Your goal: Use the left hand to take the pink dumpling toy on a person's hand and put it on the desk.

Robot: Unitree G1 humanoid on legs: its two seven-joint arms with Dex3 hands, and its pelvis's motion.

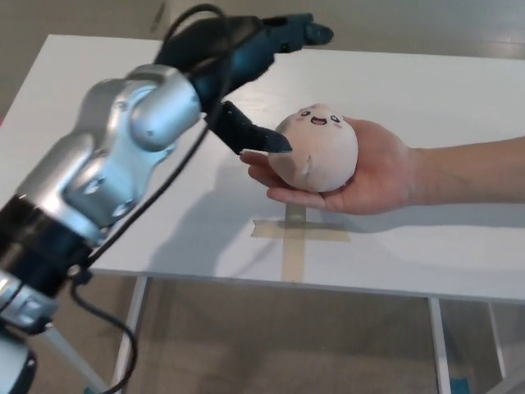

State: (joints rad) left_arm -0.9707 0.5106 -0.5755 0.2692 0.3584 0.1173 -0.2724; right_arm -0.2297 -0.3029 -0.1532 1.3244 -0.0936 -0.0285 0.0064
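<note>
Fingers [299, 31] of the robot's left hand [246, 74] are spread wide and hold nothing: two reach toward the far side above the toy, while the thumb [250, 133] points right, its tip at or just short of the toy's left flank. The pink dumpling toy [313, 151], a round plush with a small smiling face, sits in a person's hand [373, 176], palm up, held just above the white counter [426, 90] near its middle. It looks soft, light and squashy, likely to give under pressure rather than slip; its widest part, left flank against the far top, seems the sensible place to close on, clear of the person's fingertips beneath. A tape cross [293, 232] marks the counter below and slightly left of the toy, and open white surface lies to the left and far side. The robot's right hand is out of view.
</note>
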